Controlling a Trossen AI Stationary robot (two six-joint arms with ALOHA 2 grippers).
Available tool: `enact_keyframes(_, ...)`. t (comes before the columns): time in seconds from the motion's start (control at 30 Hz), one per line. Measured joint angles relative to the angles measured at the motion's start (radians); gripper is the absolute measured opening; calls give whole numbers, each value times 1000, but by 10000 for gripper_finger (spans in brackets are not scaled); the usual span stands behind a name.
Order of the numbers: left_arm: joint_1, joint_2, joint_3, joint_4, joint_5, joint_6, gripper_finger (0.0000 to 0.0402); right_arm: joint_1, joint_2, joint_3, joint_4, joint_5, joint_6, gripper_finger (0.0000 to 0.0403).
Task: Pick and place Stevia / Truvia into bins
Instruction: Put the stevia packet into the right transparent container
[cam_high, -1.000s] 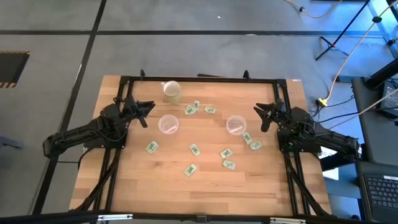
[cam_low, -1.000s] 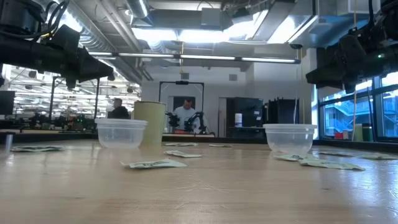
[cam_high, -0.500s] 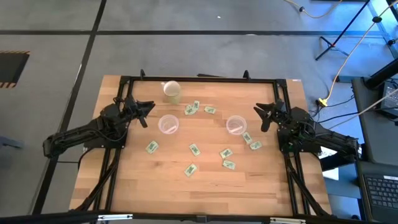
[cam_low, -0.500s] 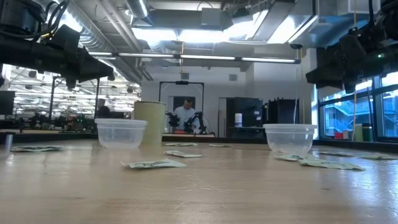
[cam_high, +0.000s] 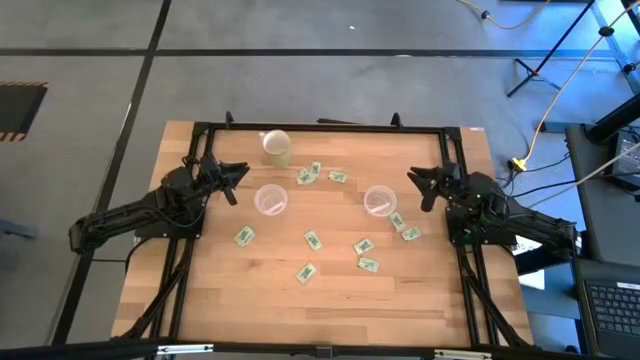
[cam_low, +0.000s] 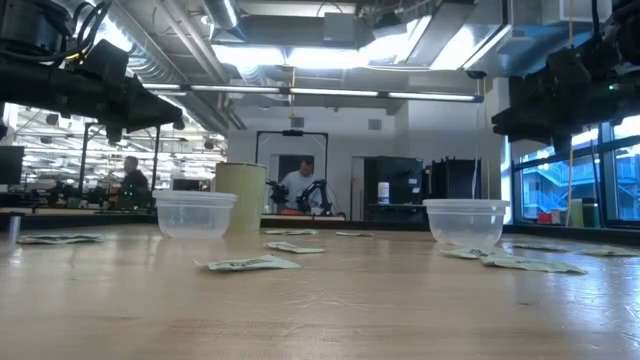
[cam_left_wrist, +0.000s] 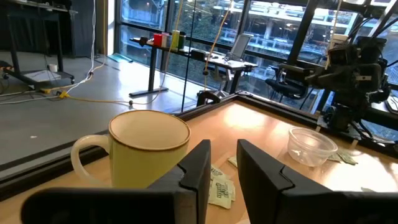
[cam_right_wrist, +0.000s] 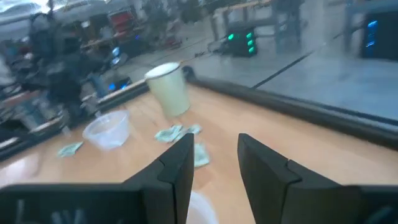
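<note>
Several pale green and white Stevia packets lie flat on the wooden table, among them one near the far middle (cam_high: 309, 174), one in the centre (cam_high: 313, 240) and one by the right cup (cam_high: 410, 234). Two clear cups stand upright, the left one (cam_high: 271, 200) and the right one (cam_high: 379, 201); in the low view they show as left cup (cam_low: 196, 213) and right cup (cam_low: 466, 221). My left gripper (cam_high: 235, 178) hovers open, left of the left cup. My right gripper (cam_high: 420, 185) hovers open, right of the right cup. Both grippers are above the table and hold nothing.
An opaque cream cup (cam_high: 276, 147) with a handle stands near the far edge, close in front of my left gripper (cam_left_wrist: 224, 168). A black frame (cam_high: 320, 126) runs along the table's far and side edges. Bare wood lies along the near edge (cam_high: 320, 310).
</note>
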Motion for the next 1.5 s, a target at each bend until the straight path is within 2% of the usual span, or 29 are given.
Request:
enact_keyframes(0.13, 0, 0, 0, 0, 0, 0, 72, 0, 42, 35, -93, -69, 24, 127)
enact_keyframes(0.27, 0, 0, 0, 0, 0, 0, 72, 1, 146, 126, -246, -118, 58, 127)
enact_keyframes(0.4, 0, 0, 0, 0, 0, 0, 72, 21, 260, 167, -194, -233, 85, 127)
enact_keyframes(0.57, 0, 0, 0, 0, -1, 0, 72, 51, 413, 219, -181, -227, 251, 127)
enact_keyframes(0.67, 0, 0, 0, 1, -1, 0, 72, 75, 506, 278, -232, -237, 201, 127)
enact_keyframes(0.77, 0, 0, 0, 1, -1, 0, 72, 103, 597, 386, -363, -277, 120, 127)
enact_keyframes(0.9, 0, 0, 0, 5, -1, 0, 72, 138, 720, 536, -589, -210, 76, 127)
enact_keyframes(1.03, 0, 0, 0, 5, -1, 0, 72, 163, 856, 617, -737, -180, 98, 127)
enact_keyframes(1.27, 0, 0, 0, 5, 0, 0, 72, 227, 1078, 620, -749, -181, -32, 127)
enact_keyframes(1.5, 0, 0, 0, 5, -1, 0, 72, 242, 1235, 620, -667, -153, -101, 127)
